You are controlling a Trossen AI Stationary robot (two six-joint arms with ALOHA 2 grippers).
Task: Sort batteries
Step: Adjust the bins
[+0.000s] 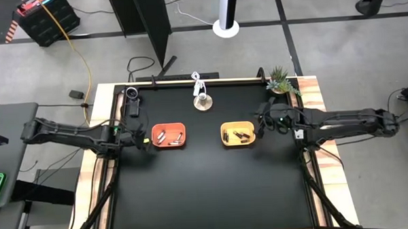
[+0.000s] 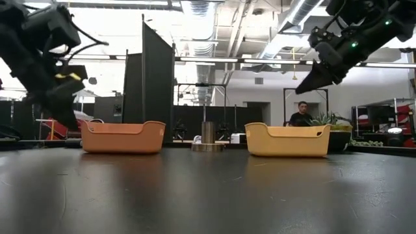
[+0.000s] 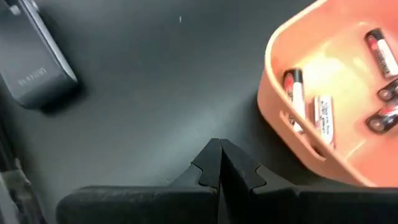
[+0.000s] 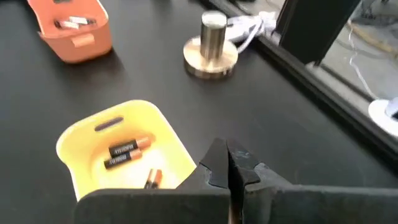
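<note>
The left gripper (image 3: 219, 163) hangs pinched together and empty just beside the orange tray (image 1: 169, 136), and the right gripper (image 4: 231, 163), likewise closed on nothing, hangs by the yellow tray (image 1: 237, 134). The batteries (image 3: 323, 118) lie in the trays by colour, so sorting looks finished. Between them the black table (image 1: 206, 189) is bare; a person sits far back in the workshop.

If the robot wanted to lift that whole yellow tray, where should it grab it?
Probably by the rim. The yellow tray has thin upright walls and an open top, so one finger could slip inside and one outside, coming straight down. The wall nearest the right gripper, which hangs shut just beside it, looks easiest; the dark batteries lie toward the middle, leaving that edge free.
</note>
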